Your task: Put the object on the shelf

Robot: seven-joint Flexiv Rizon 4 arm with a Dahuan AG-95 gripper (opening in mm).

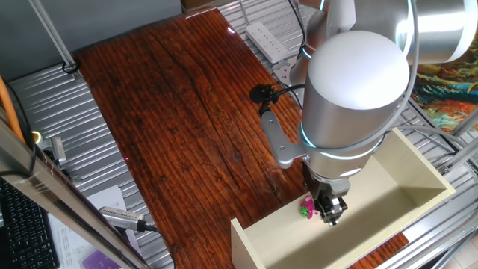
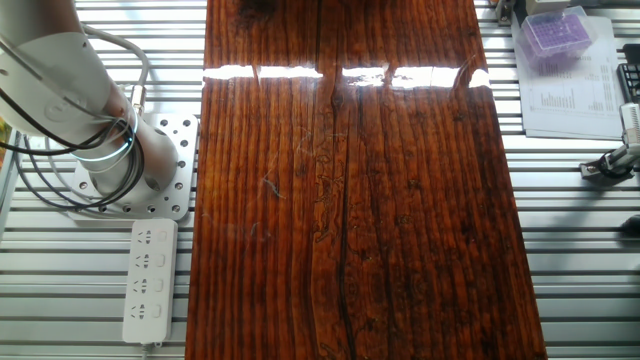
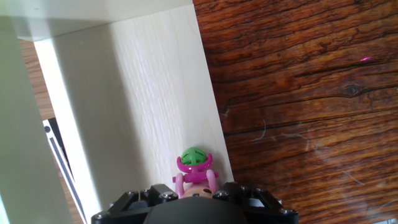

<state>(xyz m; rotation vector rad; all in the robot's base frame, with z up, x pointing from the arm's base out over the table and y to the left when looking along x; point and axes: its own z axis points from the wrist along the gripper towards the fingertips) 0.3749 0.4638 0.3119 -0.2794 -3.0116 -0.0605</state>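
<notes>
The pink toy figure is clamped between the fingers of the tool, held over the cream shelf, by its far long edge, so that it can be lowered inside rather than onto the tabletop.

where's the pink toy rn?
In the gripper, held over the cream shelf, by its far long edge; the pink toy shows at bottom centre in hand view.

Just beside the black gripper, the toy is pink with green, the shelf cream, the table dark reddish-brown, streaked woodgrain.
</notes>
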